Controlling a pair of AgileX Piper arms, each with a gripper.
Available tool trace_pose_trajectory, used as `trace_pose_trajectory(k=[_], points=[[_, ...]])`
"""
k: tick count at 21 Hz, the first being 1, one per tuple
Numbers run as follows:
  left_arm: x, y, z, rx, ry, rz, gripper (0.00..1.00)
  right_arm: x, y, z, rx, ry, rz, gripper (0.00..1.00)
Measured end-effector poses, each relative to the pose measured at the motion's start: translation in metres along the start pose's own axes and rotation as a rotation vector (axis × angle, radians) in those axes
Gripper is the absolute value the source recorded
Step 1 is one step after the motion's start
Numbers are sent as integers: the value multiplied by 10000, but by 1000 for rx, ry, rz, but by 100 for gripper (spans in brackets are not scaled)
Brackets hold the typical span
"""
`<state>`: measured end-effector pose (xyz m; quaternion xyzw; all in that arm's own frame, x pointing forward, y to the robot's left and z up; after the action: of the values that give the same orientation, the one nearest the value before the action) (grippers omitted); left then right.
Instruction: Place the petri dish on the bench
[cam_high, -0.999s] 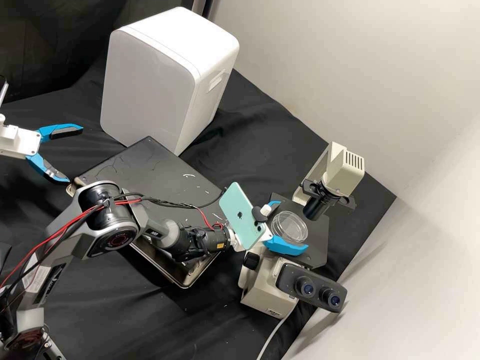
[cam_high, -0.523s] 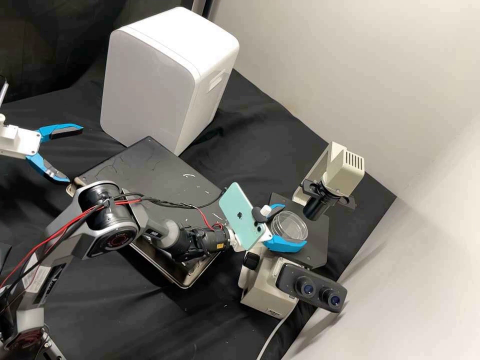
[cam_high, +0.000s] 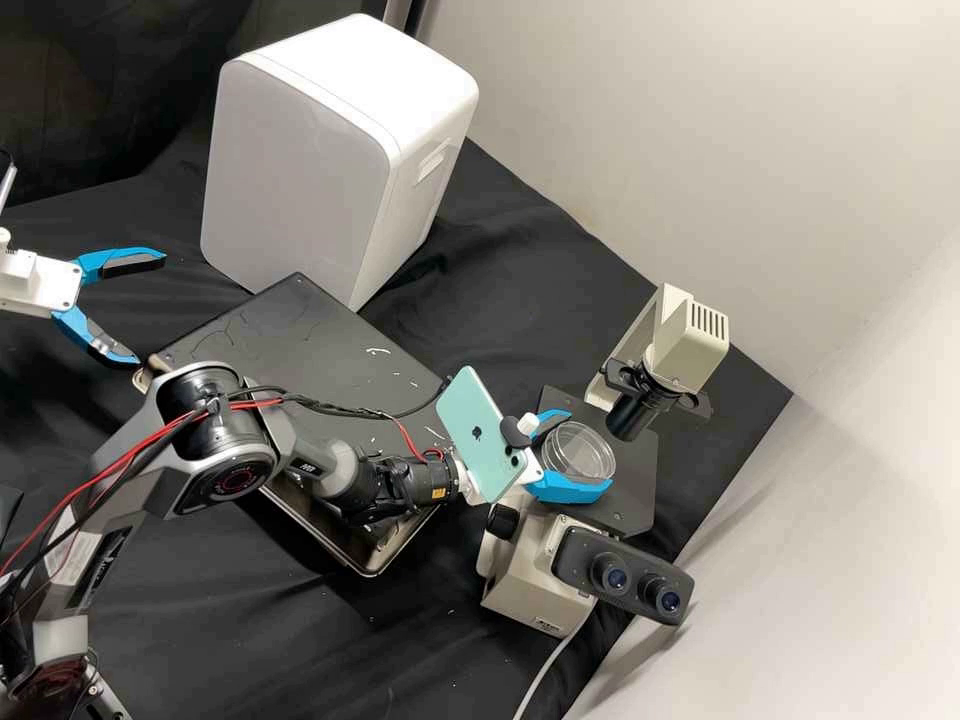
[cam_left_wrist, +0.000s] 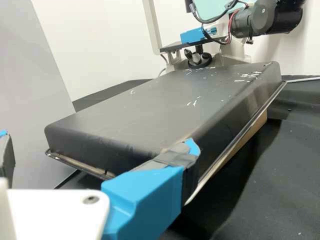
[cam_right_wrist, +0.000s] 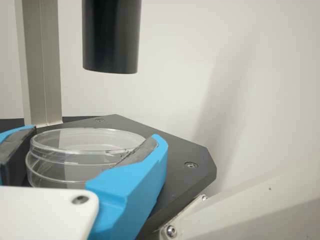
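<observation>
The petri dish (cam_high: 590, 456) is sitting on the black stage (cam_high: 632, 492) of the inverted microscope (cam_high: 545, 575), which is standing at the bench's (cam_high: 520, 270) right edge. The right gripper (cam_high: 585, 450) is hanging at the stage's left edge, its blue fingers (cam_high: 568, 490) flanking the dish. The right wrist view is giving the closer look: the grey pads (cam_right_wrist: 136, 150) appear to be pressing the clear stacked rim from both sides, so the jaws are gripping the dish while its base is resting on the stage; the dark condenser tube (cam_right_wrist: 110, 35) is hanging above it.

The high view is adding the mint-green phone (cam_high: 480, 430) riding on that wrist and the white box (cam_high: 335, 150) at the bench's far edge. It is also showing the left gripper (cam_high: 148, 308) hanging over the bench's left edge, jaws spread wide and holding nothing. The left wrist view is showing one blue finger (cam_left_wrist: 150, 195) just beside a corner of the black slab (cam_left_wrist: 165, 110), which is lying on a steel tray (cam_left_wrist: 260, 115) at mid-bench.

White print on the right arm's forearm (cam_high: 300, 466) is too small to read.
</observation>
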<state>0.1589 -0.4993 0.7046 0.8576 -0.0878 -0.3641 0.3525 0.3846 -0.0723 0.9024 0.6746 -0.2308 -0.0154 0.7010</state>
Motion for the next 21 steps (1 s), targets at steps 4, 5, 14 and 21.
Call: trace_pose_trajectory(k=[4,5,14,21], points=[[0,0,0,0,0,0,100,0,0,0,0,0,0,0],[0,0,0,0,0,0,100,0,0,0,0,0,0,0],[0,0,0,0,0,0,100,-54,-25,25,2,11,-1,0],[0,0,0,0,0,0,100,-292,34,-18,15,35,-29,0]])
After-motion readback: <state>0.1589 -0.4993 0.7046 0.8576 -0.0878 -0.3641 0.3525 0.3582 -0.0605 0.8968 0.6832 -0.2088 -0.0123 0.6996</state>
